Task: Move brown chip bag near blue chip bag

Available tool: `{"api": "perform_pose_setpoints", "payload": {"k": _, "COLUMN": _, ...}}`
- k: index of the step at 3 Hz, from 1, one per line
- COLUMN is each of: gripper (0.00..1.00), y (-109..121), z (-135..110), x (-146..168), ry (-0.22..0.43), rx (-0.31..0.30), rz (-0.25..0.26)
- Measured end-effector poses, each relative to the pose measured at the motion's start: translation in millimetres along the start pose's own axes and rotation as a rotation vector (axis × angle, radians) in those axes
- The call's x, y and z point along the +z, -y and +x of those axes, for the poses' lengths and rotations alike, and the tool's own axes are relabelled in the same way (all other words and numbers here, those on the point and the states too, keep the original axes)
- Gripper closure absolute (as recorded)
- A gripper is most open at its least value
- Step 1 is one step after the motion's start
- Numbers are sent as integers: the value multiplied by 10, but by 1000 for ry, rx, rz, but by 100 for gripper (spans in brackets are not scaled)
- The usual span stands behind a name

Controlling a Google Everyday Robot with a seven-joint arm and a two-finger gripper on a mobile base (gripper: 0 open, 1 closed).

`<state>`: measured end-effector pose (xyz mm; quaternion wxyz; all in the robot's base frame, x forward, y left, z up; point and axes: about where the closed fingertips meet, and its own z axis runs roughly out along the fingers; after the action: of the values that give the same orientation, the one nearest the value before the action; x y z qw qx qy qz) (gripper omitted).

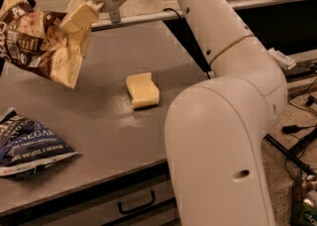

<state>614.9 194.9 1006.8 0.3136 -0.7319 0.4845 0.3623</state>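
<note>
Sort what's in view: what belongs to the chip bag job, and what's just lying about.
Job:
brown chip bag, held in the pincer above the far left of the table
blue chip bag, flat at the near left edge

Lying about:
yellow sponge, mid-table

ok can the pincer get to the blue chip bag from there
Probably yes. The pincer, shut on the brown chip bag, hangs above the table. The blue chip bag lies lower down by the front edge, with only bare tabletop between. The sponge sits off to the side.
</note>
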Motion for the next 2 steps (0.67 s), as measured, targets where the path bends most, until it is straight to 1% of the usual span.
{"api": "perform_pose_setpoints", "payload": {"k": 1, "gripper": 100, "y": -366, "z": 17, "x": 93, "ry": -2, "rx": 3, "rz": -61}}
{"api": "perform_pose_setpoints", "payload": {"k": 2, "gripper": 100, "y": -617, "z": -49, "x": 114, "ry": 22, "rx": -40, "rz": -101}}
